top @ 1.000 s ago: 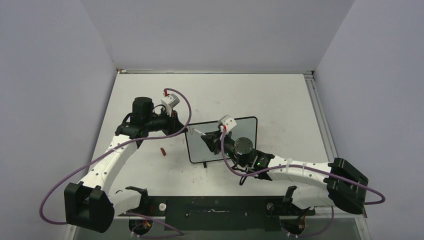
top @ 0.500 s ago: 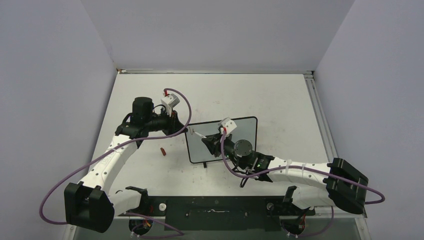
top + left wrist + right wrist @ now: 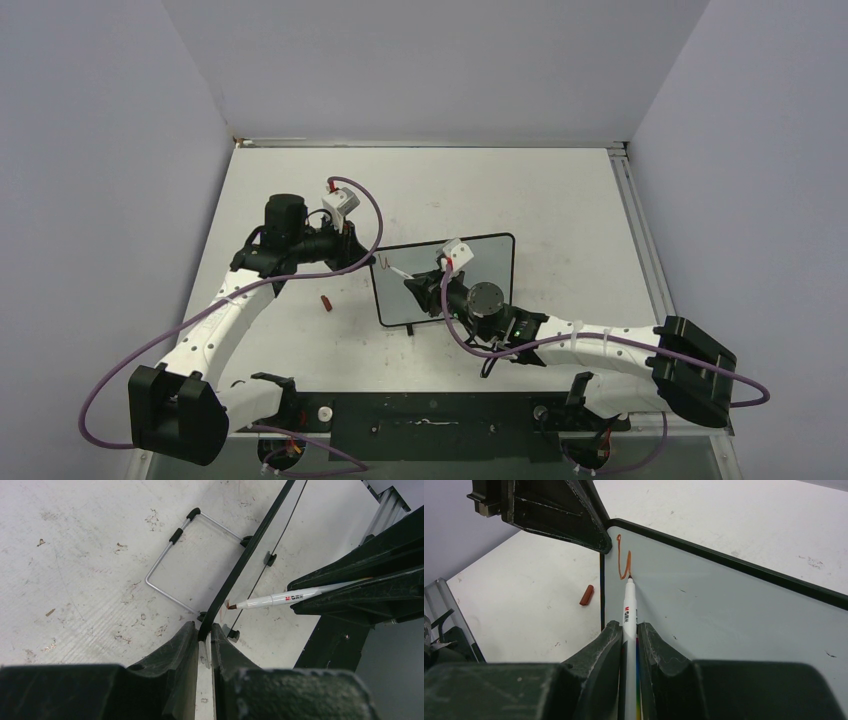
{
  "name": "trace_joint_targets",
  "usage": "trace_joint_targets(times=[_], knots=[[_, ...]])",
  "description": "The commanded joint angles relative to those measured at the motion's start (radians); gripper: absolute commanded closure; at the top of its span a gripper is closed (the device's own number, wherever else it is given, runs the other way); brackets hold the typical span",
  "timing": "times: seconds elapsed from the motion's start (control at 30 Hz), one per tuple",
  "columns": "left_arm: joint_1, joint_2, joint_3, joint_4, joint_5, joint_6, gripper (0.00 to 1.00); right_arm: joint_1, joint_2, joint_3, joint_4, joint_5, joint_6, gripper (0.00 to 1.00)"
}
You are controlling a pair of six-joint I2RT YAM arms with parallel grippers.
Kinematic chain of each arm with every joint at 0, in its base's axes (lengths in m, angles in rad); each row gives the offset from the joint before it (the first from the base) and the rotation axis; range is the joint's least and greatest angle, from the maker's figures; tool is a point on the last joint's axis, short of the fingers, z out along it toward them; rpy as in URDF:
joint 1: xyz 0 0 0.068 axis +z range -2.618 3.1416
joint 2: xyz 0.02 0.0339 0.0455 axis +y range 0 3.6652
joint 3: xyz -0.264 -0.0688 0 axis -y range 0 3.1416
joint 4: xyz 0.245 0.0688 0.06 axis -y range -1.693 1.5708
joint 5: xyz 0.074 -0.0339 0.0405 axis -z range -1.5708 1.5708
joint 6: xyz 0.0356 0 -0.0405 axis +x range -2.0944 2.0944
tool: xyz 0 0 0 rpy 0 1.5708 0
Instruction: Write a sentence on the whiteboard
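Note:
The whiteboard [image 3: 495, 258], pale with a thin black frame, stands tilted on the table. My left gripper [image 3: 366, 260] is shut on its upper left corner; in the left wrist view the jaws [image 3: 203, 628] pinch the black frame [image 3: 250, 555]. My right gripper [image 3: 629, 626] is shut on a white marker [image 3: 629, 611], whose red tip touches the board [image 3: 734, 610]. Of the sentence, two short red strokes [image 3: 624, 560] show near that corner. From above, the marker [image 3: 396, 268] points left from the right gripper [image 3: 413, 283].
The marker's red cap [image 3: 325, 301] lies on the table left of the board, also seen in the right wrist view as the cap [image 3: 586, 595]. A wire stand [image 3: 170, 555] props the board from behind. Walls enclose the table on three sides.
The right wrist has shifted slightly toward the near left, drawing the marker tip along the board's top left corner. The left arm and the board have stayed still.

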Motion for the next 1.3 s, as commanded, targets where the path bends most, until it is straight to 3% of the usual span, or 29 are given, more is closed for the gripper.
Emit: trace_joint_targets(times=[0.0, 1.27], knots=[[0.007, -0.015, -0.002, -0.014, -0.018, 0.021, 1.0, 0.001, -0.018, -0.006, -0.002, 0.048, -0.002, 0.95], [0.008, -0.011, -0.003, -0.018, -0.024, 0.029, 1.0, 0.012, -0.045, 0.054, 0.029, 0.117, -0.071, 0.95]])
